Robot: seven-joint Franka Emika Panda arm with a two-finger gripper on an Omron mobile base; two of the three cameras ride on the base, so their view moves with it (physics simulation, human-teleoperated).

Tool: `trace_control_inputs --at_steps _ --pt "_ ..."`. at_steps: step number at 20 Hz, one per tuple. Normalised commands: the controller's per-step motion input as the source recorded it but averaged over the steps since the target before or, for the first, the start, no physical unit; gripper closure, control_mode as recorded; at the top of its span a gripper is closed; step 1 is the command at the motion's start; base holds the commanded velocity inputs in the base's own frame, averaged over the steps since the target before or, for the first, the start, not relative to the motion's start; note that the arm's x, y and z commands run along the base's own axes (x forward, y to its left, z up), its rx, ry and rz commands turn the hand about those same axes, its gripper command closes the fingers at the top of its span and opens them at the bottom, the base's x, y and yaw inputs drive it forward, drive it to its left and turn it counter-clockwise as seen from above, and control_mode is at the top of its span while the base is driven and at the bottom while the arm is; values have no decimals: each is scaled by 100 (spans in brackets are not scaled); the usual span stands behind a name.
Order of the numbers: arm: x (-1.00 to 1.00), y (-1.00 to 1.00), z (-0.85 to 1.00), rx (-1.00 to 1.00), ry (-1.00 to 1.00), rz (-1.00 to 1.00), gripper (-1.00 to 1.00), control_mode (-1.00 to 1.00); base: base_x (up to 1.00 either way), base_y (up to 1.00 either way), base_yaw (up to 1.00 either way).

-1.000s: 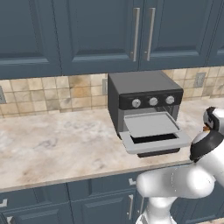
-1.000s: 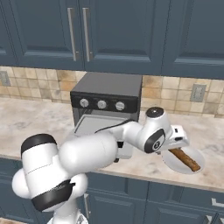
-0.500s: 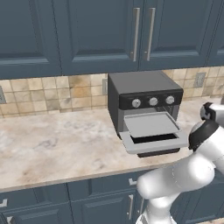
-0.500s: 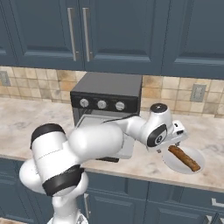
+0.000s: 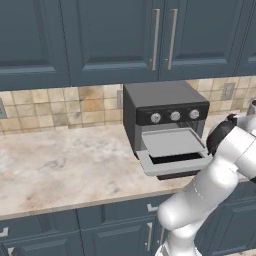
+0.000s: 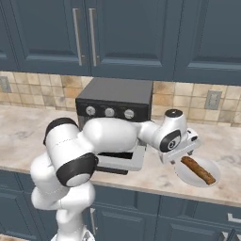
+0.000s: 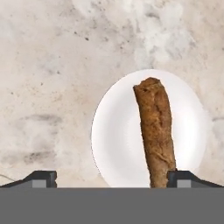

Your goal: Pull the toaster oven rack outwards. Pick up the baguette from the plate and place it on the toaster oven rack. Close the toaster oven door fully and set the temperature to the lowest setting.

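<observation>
The boxy dark grey toaster oven [image 5: 165, 112] with its black control strip and three small silver knobs stands on the beige marbled stone counter [image 5: 60, 167], its back to the tan tiled wall [image 5: 60, 107] and under the dark blue wall cabinets [image 5: 100, 35]. Its light grey door with the long dark window slot [image 5: 175, 162] hangs folded down and open in front. Above the door, the flat light grey rectangular rack [image 5: 172, 142] sticks out of the oven mouth, lying level and bare.

To the right of the oven, seen from the right base view, the plain pale round plate [image 6: 188, 175] sits on the counter near its front edge, well apart from the oven door. The small elongated golden-brown baguette [image 6: 198, 170] lies across the plate at a slant, wholly inside the rim.

The white arm reaches across the front of the oven and its hand [image 6: 181, 148] hangs above the plate's left side, pointing down. In the hand view the plate [image 7: 116, 140] lies straight below, and the baguette [image 7: 155, 131] runs from near the plate's upper rim toward the lower edge of the picture, ending right next to the right fingertip. The two dark fingers [image 7: 41, 178] stand wide apart with nothing between them; the gripper [image 7: 112, 179] grips nothing, and it cannot be told whether the right fingertip touches the bread or only stands above it.
</observation>
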Motion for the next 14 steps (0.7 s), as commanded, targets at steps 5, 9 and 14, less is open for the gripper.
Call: trace_control_inputs --at_steps 5,9,14 --pt "29 -21 -16 2 10 6 -100 -100 0 0 0" --pt "32 -27 -16 4 9 2 -100 -100 0 0 0" --pt "35 -44 -9 12 6 0 -100 -100 0 0 0"
